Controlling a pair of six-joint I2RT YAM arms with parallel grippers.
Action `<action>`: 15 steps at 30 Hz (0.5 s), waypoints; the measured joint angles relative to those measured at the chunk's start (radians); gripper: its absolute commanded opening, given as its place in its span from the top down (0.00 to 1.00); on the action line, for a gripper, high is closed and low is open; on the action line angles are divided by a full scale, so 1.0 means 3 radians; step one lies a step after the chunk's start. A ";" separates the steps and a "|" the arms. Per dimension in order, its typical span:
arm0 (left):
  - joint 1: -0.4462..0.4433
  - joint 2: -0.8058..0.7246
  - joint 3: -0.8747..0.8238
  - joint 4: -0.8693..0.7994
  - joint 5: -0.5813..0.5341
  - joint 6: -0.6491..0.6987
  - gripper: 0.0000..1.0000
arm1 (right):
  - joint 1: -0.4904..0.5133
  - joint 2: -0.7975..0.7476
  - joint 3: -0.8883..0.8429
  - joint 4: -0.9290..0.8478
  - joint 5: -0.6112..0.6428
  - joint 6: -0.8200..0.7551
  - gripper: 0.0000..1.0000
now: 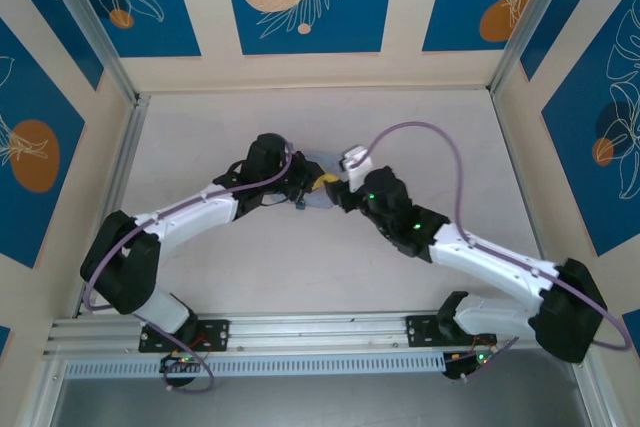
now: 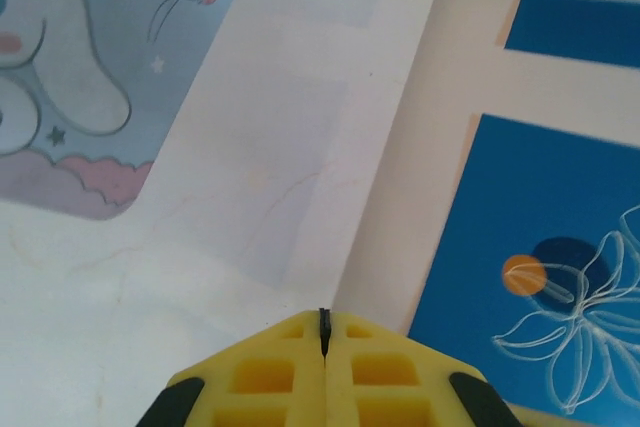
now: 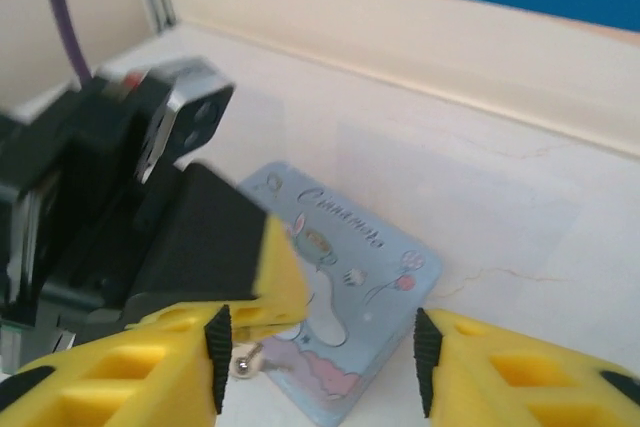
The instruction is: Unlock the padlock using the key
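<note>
Left tool (image 2: 323, 322): the yellow pads are pressed together. A thin dark sliver, the fingers' own black tips meeting, shows there; no key can be made out. In the top view this tool (image 1: 300, 192) reaches in from 8 o'clock toward the middle of the worktop (image 1: 300, 277).

Right tool (image 3: 320, 362): the jaws stand wide apart with nothing gripped between them. In the top view it (image 1: 338, 190) enters from 4 o'clock and meets the left tool nose to nose, near it but apart.

Tin (image 3: 345, 277): pale blue, rectangular and printed with a cartoon, it lies flat on the worktop beneath both tools. From the left wrist it (image 2: 70, 97) sits at 10 o'clock of the closed pads. From the right wrist it lies in the gap between the open pads, toward 12 o'clock.

Small bright metal piece (image 3: 240, 365): it lies at the tin's near edge, just beside the right tool's 9 o'clock finger (image 3: 150, 382). Whether it is the shackle of the padlock cannot be told, and no dark body can be made out beside it.

Blue wall panels (image 2: 520, 237) with an orange disc and white flower outlines stand at 3 o'clock of the left tool.
</note>
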 measured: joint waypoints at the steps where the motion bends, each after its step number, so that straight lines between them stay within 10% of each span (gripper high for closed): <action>1: 0.0000 0.0006 0.0041 -0.0029 -0.0008 0.0178 1.00 | -0.0174 -0.0146 -0.0003 -0.0072 -0.0141 0.0178 0.39; 7: 0.0006 0.0008 0.0281 -0.0037 -0.0020 0.1433 1.00 | -0.1022 -0.0420 -0.0123 -0.0111 -0.1139 0.1339 0.36; 15: 0.0006 -0.0010 0.0200 0.0371 0.0017 0.2272 1.00 | -0.1284 0.0121 -0.0668 0.0921 -0.2181 0.2679 0.40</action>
